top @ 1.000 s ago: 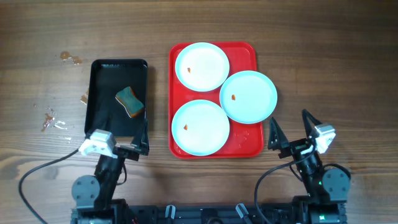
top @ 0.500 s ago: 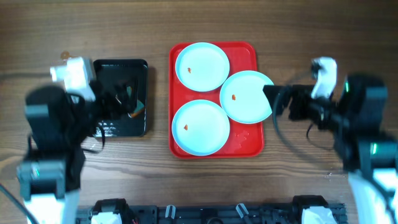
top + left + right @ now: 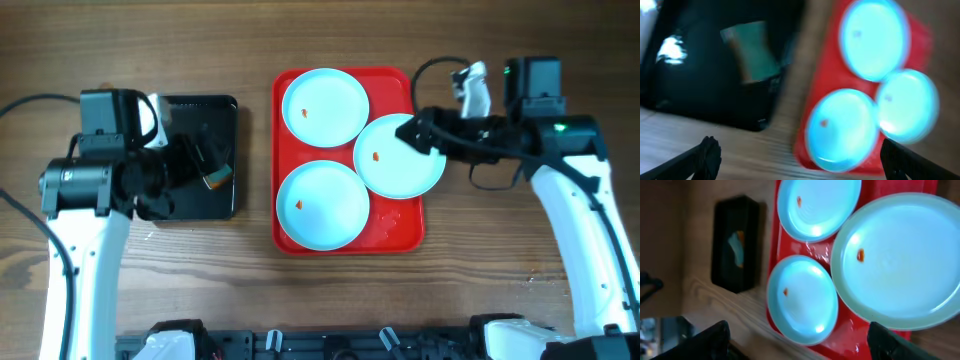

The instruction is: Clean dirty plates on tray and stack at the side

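**Three dirty plates on the tray, both grippers empty.** From the overhead camera I see three pale-blue plates filling the red tray (image 3: 400, 228) at the middle of the wooden table (image 3: 250, 30). The far plate (image 3: 324, 107) lies at the tray's top end and the near plate (image 3: 322, 204) at its bottom end. The right-hand plate (image 3: 392, 168) sits between them on the right, its edge riding over the tray's raised rim and out past it. Where it meets the other two it looks to overlap their edges, though I cannot tell this for sure. Each plate carries a small orange-red spot (image 3: 375, 156) left of its centre. None is stacked at the side yet.

The right gripper (image 3: 420, 134) hangs over the upper right edge of the right-hand plate. In my right wrist view its fingers stand wide apart at the lower corners with nothing between them, and all three plates lie below.

Just beside the red tray on its left is the smaller black tray (image 3: 218, 112). It holds a sponge (image 3: 751, 52) with a green top and an orange side. The left gripper (image 3: 195, 165) hovers over this black tray and partly covers the sponge from above. My left wrist view is smeared, but the two fingertips show far apart at the bottom corners, and the gripper grips nothing.
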Available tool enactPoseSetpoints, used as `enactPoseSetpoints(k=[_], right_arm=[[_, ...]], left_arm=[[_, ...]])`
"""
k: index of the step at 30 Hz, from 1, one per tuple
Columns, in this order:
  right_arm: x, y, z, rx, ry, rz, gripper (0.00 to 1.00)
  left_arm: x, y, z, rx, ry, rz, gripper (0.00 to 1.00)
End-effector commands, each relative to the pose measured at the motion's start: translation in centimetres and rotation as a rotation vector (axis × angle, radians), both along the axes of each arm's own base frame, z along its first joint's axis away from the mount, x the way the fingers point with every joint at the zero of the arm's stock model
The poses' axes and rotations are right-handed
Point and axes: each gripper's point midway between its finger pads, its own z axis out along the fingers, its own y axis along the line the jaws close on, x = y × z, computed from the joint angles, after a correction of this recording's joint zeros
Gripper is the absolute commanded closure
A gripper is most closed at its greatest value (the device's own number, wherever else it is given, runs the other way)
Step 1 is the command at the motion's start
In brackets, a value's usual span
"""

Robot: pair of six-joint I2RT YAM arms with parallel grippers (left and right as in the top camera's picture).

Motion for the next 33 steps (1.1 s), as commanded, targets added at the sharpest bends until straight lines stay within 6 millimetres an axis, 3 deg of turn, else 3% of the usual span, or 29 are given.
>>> enactPoseSetpoints(k=[1, 3, 6, 9, 10, 11, 12, 13, 14, 15, 17, 22, 26, 28, 29, 31, 33], right_arm=[[-0.3, 0.3, -0.9, -0.213, -0.059, 0.049, 0.12], [-0.3, 1.5, -0.7, -0.208, -0.079, 0.077, 0.09], [0.1, 1.9, -0.4, -0.184, -0.082, 0.045, 0.10], [0.5, 2.0, -0.1, -0.178, -0.100, 0.043, 0.14], [0.4, 2.0, -0.2, -0.178, -0.099, 0.043, 0.14], [0.4, 2.0, -0.2, -0.180, -0.096, 0.045, 0.14], [0.3, 2.0, -0.2, -0.181, -0.094, 0.045, 0.14], [0.3, 2.0, -0.2, -0.181, -0.092, 0.046, 0.14], [0.3, 2.0, -0.3, -0.181, -0.092, 0.046, 0.14], [0.3, 2.0, -0.3, -0.181, -0.092, 0.045, 0.14], [0.3, 2.0, -0.2, -0.180, -0.092, 0.045, 0.14], [0.3, 2.0, -0.3, -0.180, -0.089, 0.043, 0.14], [-0.1, 1.9, -0.5, -0.184, -0.070, 0.045, 0.14], [-0.2, 1.8, -0.5, -0.185, -0.065, 0.046, 0.14], [-0.2, 1.8, -0.6, -0.185, -0.064, 0.046, 0.14], [-0.3, 1.8, -0.6, -0.184, -0.057, 0.041, 0.14], [-0.4, 1.8, -0.7, -0.184, -0.049, 0.038, 0.14]], left_arm=[[-0.2, 3.9, -3.1, 0.133, 0.112, 0.263, 0.02], [-0.2, 3.7, -5.0, 0.120, 0.159, 0.282, 0.07], [0.1, 3.7, -7.7, 0.118, 0.212, 0.298, 0.33], [1.8, 2.9, -10.5, 0.074, 0.238, 0.286, 0.74], [2.6, 2.8, -11.1, 0.063, 0.234, 0.282, 0.80], [3.5, 2.7, -11.7, 0.053, 0.223, 0.289, 0.79], [4.1, 2.7, -12.4, 0.043, 0.224, 0.312, 0.67], [4.6, 2.6, -13.0, 0.026, 0.233, 0.333, 0.43], [5.0, 2.3, -13.7, 0.011, 0.241, 0.336, 0.33], [5.4, 2.2, -14.3, 0.014, 0.242, 0.332, 0.34], [6.6, 2.0, -15.6, 0.009, 0.234, 0.338, 0.44], [8.8, 0.5, -17.5, -0.021, 0.197, 0.315, 0.56], [8.2, 0.7, -19.3, 0.022, 0.248, 0.320, 0.58], [8.1, 1.1, -19.8, 0.043, 0.259, 0.326, 0.72], [7.8, 1.6, -20.1, 0.072, 0.269, 0.336, 0.86], [7.2, 2.4, -20.5, 0.123, 0.291, 0.352, 0.95], [6.9, 2.9, -20.6, 0.152, 0.300, 0.347, 0.96]])
